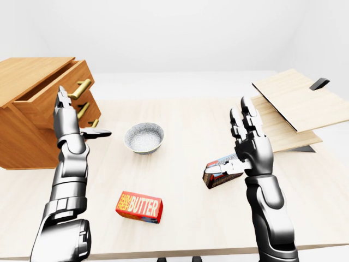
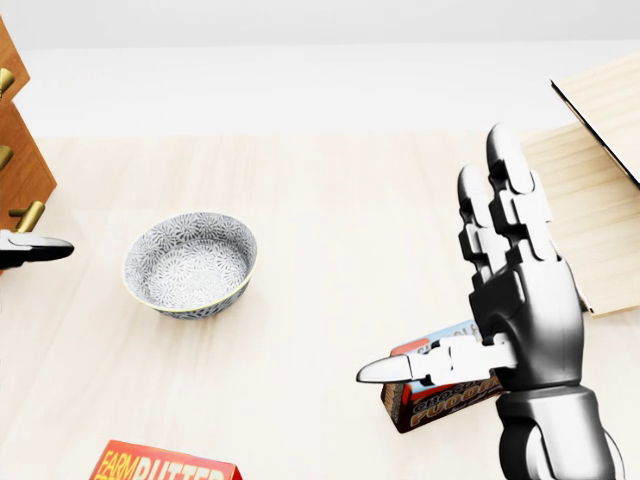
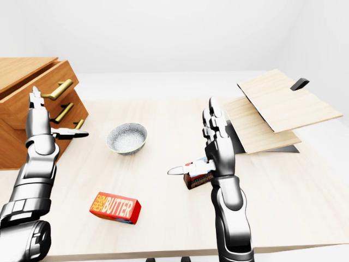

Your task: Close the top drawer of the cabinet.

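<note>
- Top drawer (image 1: 52, 93) is still pulled out of the cabinet (image 1: 24, 139) at the left edge of the left-eye view, brass handle (image 1: 79, 88) sticking out toward the table. Not closed yet.
- Your left hand (image 1: 70, 123) is released, fingers upright and thumb out sideways, holding nothing. It stands at the handle, against the top drawer's front.
- Push from here and you move the top front, not the lower drawers.
- Risk 1: fingertips (image 1: 61, 94) could hook under the handle and skew the drawer so it jams.
- Risk 2: the thumb points at the bowl (image 1: 144, 137). A wide elbow swing would knock it.
- Right hand (image 2: 505, 290) is also open and empty, hovering over the chocolate box (image 2: 440, 390). Keep it parked or it tips the box.
- Butter box (image 1: 139, 207) is well clear.
</note>
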Available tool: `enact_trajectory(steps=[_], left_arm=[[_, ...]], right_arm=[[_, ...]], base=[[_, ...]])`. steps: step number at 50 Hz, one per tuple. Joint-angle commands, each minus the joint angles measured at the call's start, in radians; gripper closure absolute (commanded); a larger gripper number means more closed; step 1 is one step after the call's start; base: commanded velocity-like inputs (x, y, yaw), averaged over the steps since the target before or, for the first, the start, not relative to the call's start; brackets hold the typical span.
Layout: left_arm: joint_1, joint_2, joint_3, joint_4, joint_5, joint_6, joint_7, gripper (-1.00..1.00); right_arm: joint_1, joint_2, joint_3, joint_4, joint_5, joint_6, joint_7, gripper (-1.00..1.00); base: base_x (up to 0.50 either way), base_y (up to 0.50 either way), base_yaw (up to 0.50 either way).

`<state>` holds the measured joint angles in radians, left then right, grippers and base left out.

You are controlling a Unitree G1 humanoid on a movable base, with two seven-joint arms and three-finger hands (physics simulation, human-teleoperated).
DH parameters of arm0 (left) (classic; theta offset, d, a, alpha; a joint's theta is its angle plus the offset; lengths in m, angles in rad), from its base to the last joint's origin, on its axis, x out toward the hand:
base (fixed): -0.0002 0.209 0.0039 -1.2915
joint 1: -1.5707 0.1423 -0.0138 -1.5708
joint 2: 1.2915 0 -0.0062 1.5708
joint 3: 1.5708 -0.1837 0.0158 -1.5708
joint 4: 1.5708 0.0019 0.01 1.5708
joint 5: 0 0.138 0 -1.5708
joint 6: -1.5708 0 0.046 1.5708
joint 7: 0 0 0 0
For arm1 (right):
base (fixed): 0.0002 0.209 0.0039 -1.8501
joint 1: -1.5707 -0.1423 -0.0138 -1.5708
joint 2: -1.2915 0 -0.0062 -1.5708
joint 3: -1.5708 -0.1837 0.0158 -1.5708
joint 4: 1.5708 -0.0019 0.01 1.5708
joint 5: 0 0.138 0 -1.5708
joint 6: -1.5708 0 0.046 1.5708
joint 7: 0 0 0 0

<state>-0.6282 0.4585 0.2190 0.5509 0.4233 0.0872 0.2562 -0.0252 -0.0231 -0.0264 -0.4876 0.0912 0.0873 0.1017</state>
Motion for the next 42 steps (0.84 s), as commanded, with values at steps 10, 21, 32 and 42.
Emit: enact_trajectory(steps=[10,21,32,42], left_arm=[[-0.104,0.148,0.036,0.287,-0.084,0.0,0.109,-1.0],[-0.134,0.203,0.045,0.342,-0.115,0.0,0.131,-1.0],[-0.142,0.22,0.041,0.358,-0.13,0.0,0.139,-1.0],[0.12,0.061,0.097,-0.225,-0.213,0.0,-0.005,-1.0]], right_arm=[[0.011,0.003,0.01,-0.001,-0.01,0.0,0.001,-1.0],[0.019,0.001,0.005,0.0,-0.01,0.0,0.009,-1.0],[0.014,0.001,0.001,0.003,-0.009,0.0,0.009,-1.0],[0.007,0.001,0.002,-0.001,-0.006,0.0,0.005,-1.0]], base=[[0.0,0.0,0.0],[0.0,0.0,0.0],[0.0,0.0,0.0],[0.0,0.0,0.0]])
